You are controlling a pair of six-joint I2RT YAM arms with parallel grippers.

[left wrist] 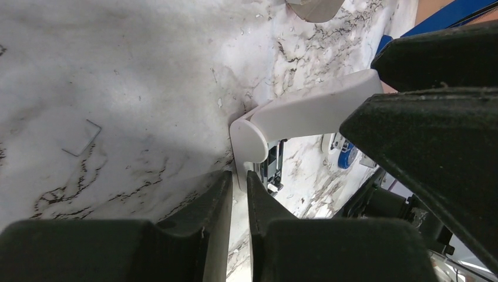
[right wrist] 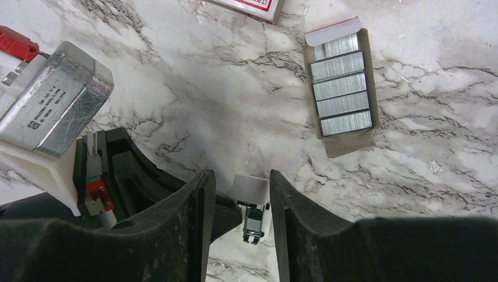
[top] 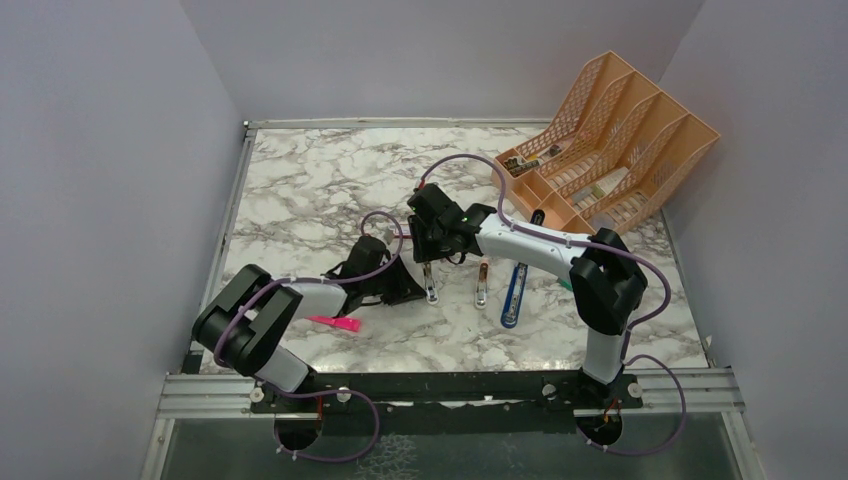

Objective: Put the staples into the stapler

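The white stapler lies mid-table with its top arm swung up and its metal magazine exposed. My left gripper has come in from the left at table level and is pinched on the thin white edge of the stapler's base. My right gripper hangs over it, jaws open astride the raised arm's end, with a gap on one side. The staples, several silver strips, lie in a torn-open cardboard tray to the right. No strip is in either gripper.
A red-and-white box lies beyond the tray. A long blue object sits right of the staples, and a pink highlighter under the left arm. An orange file rack stands back right. One loose staple lies on the marble.
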